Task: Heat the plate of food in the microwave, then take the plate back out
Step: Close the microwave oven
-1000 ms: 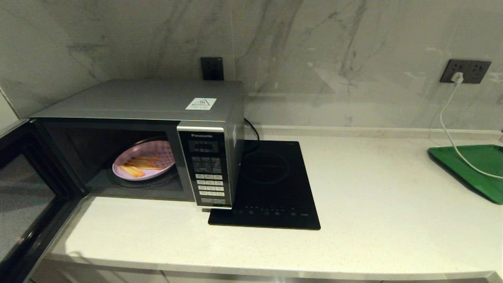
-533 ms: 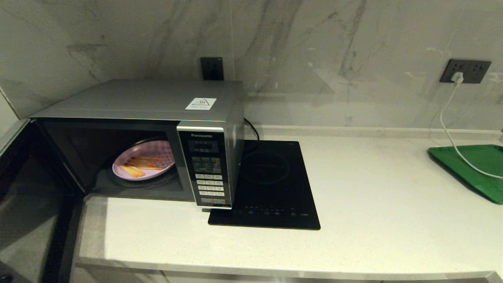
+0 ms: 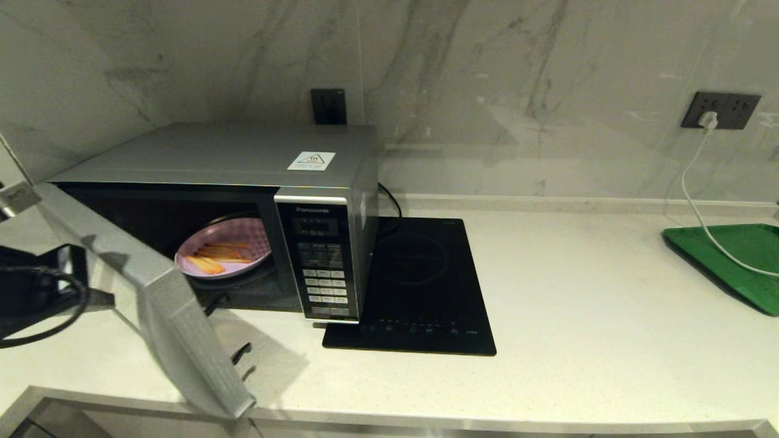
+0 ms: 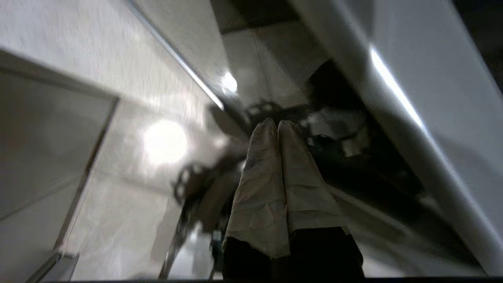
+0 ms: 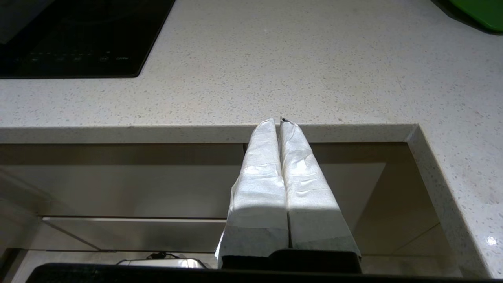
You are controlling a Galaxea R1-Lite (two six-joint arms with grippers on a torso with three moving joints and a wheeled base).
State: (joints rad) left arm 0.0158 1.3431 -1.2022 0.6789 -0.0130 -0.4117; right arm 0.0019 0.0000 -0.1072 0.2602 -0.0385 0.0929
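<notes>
Nearest, the right gripper (image 5: 278, 122) hangs below the counter's front edge with its two white-wrapped fingers pressed together and nothing between them. Up at the left, the left gripper (image 4: 277, 125) is likewise closed and empty, its tips against the outer face of the microwave's door (image 3: 161, 304), which stands half-swung across the opening. Behind the door, the plate of food (image 3: 226, 250) lies on the turntable inside the microwave (image 3: 243, 155), fries in a small heap. Just right of the microwave sits a black induction hob (image 3: 420, 286), and far right a green tray (image 3: 739, 258) on the pale countertop (image 3: 578, 316).
</notes>
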